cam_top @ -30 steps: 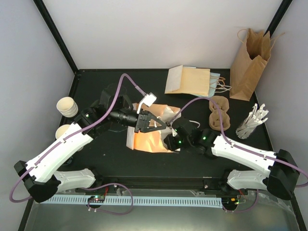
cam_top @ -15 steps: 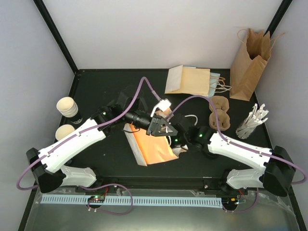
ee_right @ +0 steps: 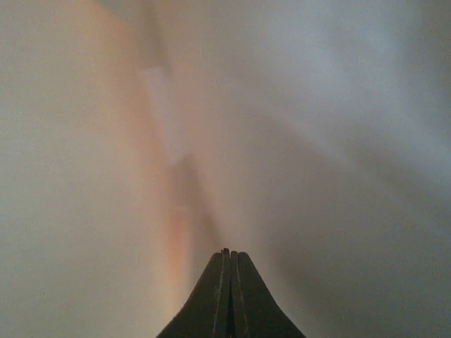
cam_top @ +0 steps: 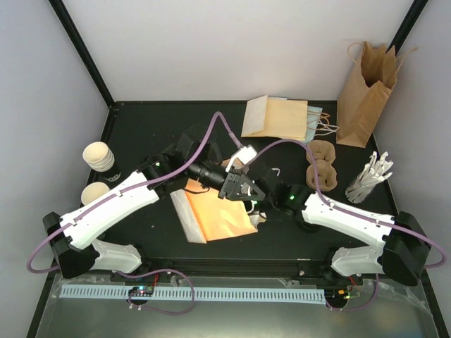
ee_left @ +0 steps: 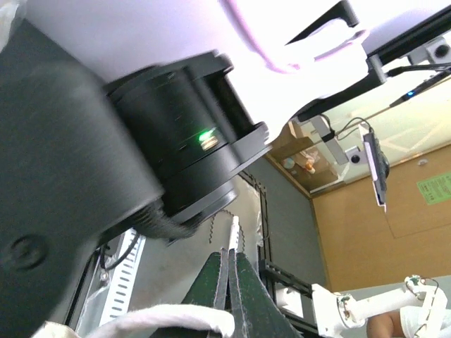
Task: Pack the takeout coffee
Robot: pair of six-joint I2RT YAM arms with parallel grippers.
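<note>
At mid-table we have both arms meeting over a tan bag that lies flat on its side, its mouth end toward the grippers.

Our left gripper has its fingers pressed together. A white cord, which we take for the bag's handle, crosses below them, but we cannot tell whether anything is pinched. Our right gripper is also closed to a slit. Its camera sees only blurred paper close up, with a crease running away from the tips, so we judge it is nipping the bag's edge.

The coffee is well away from all this. The cups stand at the table's left edge, one behind the other, nowhere near either gripper. From above we see no lids on them. A brown carrier sits to the right, beyond the right arm.

We judge the step in hand to be readying the bag, with packing itself not begun. The next move calls for parting the two sides of the mouth, one gripper to each side, and getting the bag to stand with its opening up. Thin paper may slip from a grip or fold shut again. One arm would then have to hold the mouth open while the left arm goes to the cups.
</note>
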